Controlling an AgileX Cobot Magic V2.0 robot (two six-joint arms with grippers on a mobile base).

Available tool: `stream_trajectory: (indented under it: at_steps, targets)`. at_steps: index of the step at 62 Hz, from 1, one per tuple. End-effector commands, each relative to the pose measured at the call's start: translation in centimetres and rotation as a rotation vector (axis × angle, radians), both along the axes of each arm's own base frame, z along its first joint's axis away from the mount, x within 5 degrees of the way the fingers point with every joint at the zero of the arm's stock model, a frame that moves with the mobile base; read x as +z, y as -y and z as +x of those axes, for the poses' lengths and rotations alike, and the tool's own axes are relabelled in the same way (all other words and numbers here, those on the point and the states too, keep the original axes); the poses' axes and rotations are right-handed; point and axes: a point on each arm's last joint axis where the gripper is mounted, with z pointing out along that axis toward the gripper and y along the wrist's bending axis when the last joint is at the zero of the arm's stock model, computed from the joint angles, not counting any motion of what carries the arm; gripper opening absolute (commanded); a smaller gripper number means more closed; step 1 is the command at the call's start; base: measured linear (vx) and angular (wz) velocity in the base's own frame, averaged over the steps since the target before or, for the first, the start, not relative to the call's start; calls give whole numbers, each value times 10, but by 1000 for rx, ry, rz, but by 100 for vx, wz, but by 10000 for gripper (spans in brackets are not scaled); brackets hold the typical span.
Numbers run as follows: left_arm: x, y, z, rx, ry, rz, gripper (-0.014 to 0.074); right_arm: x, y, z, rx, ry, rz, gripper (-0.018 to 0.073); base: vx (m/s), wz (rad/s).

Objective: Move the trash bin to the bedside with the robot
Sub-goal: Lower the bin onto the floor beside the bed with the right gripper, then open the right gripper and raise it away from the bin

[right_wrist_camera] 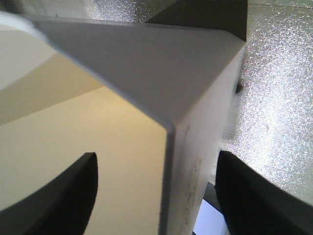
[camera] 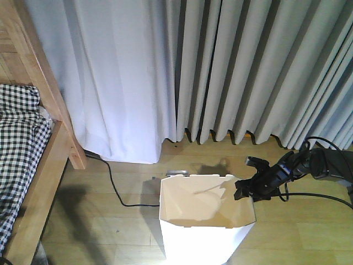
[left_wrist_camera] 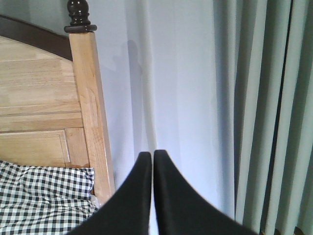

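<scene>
The white trash bin (camera: 201,234) stands on the wooden floor, its cream inside facing up. My right gripper (camera: 246,189) is at the bin's right rim. In the right wrist view the right gripper (right_wrist_camera: 156,155) is open and straddles the bin wall (right_wrist_camera: 200,127), one finger inside and one outside, with a gap on each side. The bed frame (camera: 51,96) with checked bedding (camera: 22,138) is at the far left, apart from the bin. My left gripper (left_wrist_camera: 151,152) is shut on nothing and faces the curtain beside the bedpost (left_wrist_camera: 90,107).
Grey curtains (camera: 242,66) hang to the floor behind the bin. A black cable (camera: 113,185) runs over the floor between the bed and the bin. A small grey object (camera: 177,173) lies just behind the bin.
</scene>
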Motion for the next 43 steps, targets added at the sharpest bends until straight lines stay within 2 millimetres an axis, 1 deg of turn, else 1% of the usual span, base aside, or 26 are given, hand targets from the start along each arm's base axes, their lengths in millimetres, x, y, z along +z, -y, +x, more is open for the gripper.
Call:
stream_trajectory:
  at_steps: [1,12,19,25,30,31,35,38,43]
  targets:
    - [3,1,0,-9,69,-23,-6,34,4,27,3,74,4,496,0,0]
    - [3,1,0,-9,69,-23,-6,40,8,33,13,112,-36,496,0,0]
    - [3,1,0,-9,69,-23,-6,51,13,37,-33,156,-93,496,0,0]
    - [3,1,0,-9,69,-23,-6,64,19,32,-73,209,-183,494,0,0]
    - [3,1,0,-9,69,-23,-6,79,20,23,-33,248,-234,494,0,0]
    - [3,1,0,-9,69,-23,-6,80,18,19,-26,243,-235,494,0,0]
    - [3,1,0,-9,69,-23,-6,94,16,12,44,253,-223,494,0,0]
    - [3,1,0,-9,69,-23,-6,106,13,7,72,258,-202,494,0,0]
    - [3,1,0,-9,69,-23,-6,135,9,1,82,277,-164,494,0,0]
